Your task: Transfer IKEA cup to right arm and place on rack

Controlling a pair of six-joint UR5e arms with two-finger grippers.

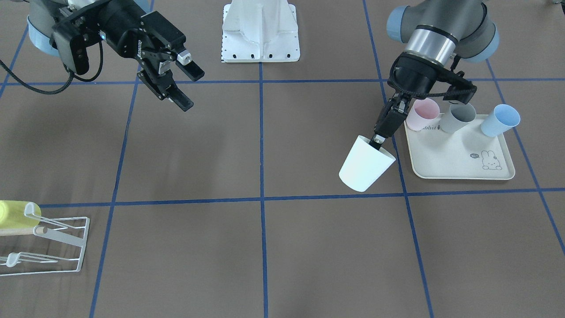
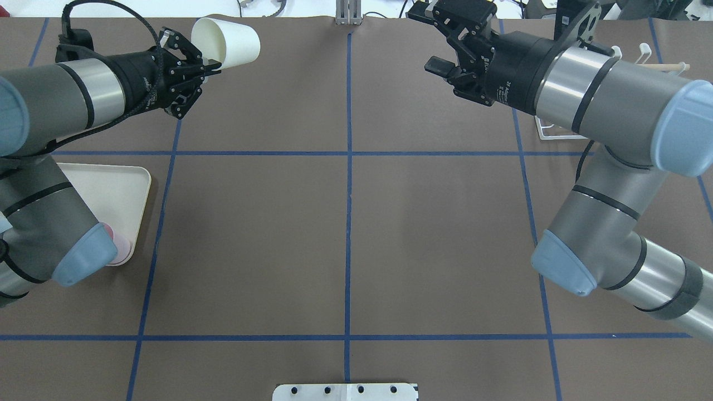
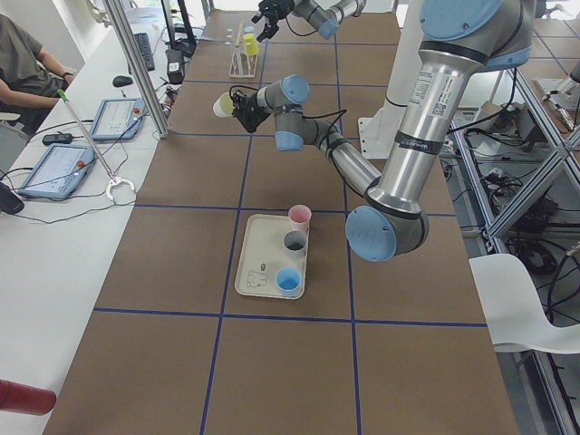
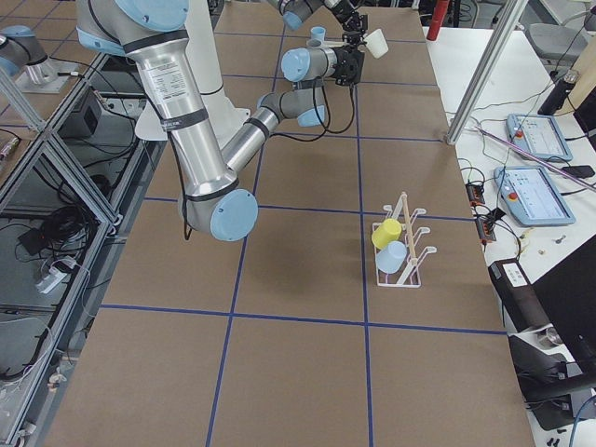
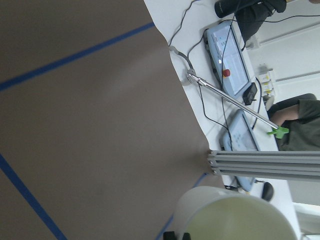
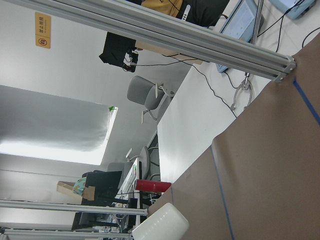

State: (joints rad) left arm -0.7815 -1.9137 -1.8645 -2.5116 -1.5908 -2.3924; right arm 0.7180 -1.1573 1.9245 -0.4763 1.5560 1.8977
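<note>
Front-facing: left claw (image 1: 377, 142) pinches the white cup (image 1: 365, 164) by its rim, tilted clear of the counter (image 1: 185, 247), body left free for a handover. The right claw (image 1: 193, 90) is spread, well apart, ready to receive. The rack (image 1: 48, 238) sits at its corner.
Overhead: cup's base points toward the right claw.

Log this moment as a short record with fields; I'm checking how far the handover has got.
left pincer: shut on white cup at its rim, cup held off the table
right pincer: open, empty, apart from the cup
rack: holds yellow cup and pale blue cup
tray: pink cup, grey cup, blue cup
handover: not yet done
</note>
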